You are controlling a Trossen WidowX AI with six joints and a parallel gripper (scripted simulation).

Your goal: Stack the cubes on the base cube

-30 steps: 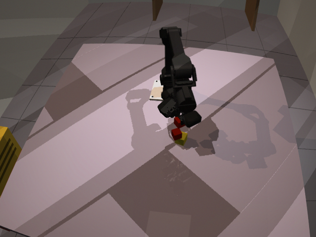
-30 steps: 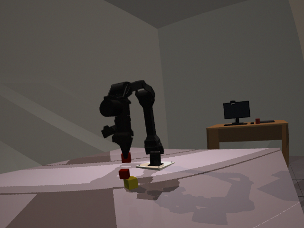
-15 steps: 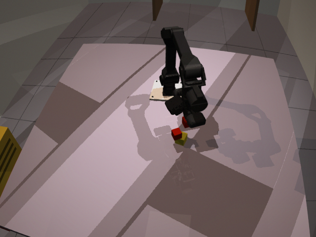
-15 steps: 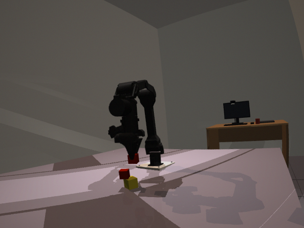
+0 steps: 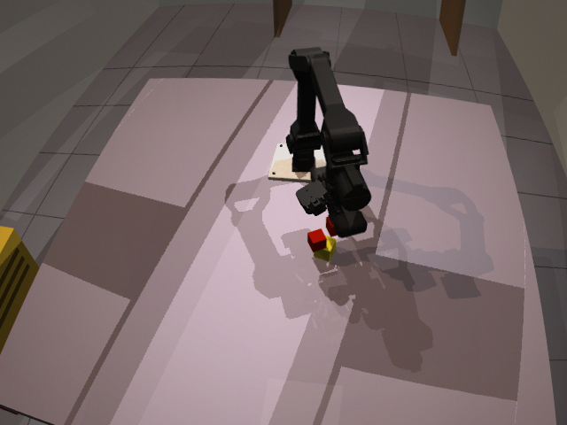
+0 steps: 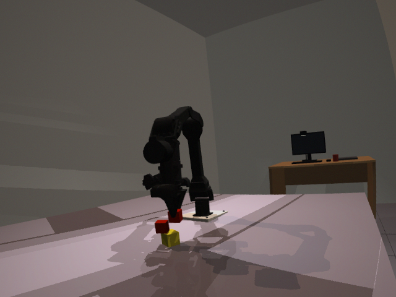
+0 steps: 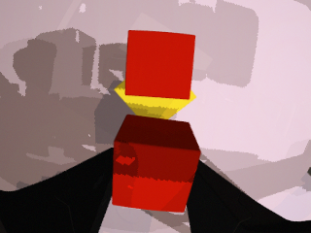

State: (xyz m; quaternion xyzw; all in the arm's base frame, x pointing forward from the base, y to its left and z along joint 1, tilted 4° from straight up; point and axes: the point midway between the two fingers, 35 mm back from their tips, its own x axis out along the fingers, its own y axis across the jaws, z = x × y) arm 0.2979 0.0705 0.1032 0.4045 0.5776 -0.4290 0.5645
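Note:
The yellow base cube (image 5: 326, 251) (image 6: 171, 239) (image 7: 155, 105) stands on the table. One red cube (image 5: 316, 237) (image 6: 161, 226) (image 7: 160, 64) rests level on one of its top corners, overhanging outward and turned about an eighth of a turn to it. In the wrist view it covers much of the base. My gripper (image 6: 174, 215) (image 7: 153, 161) is shut on the other red cube (image 5: 330, 226) (image 6: 179, 216) (image 7: 151, 194). The held cube is in the air, higher than the base cube and toward the arm's base, on the side opposite the placed cube. A finger partly hides it in the top and exterior views.
The arm's pale mounting plate (image 5: 286, 170) (image 6: 193, 216) is behind the cubes. A yellow slatted object (image 5: 16, 274) is at the left edge of the top view. A desk (image 6: 319, 163) with a monitor (image 6: 308, 142) is in the background. Arm shadows cross the table around the cubes.

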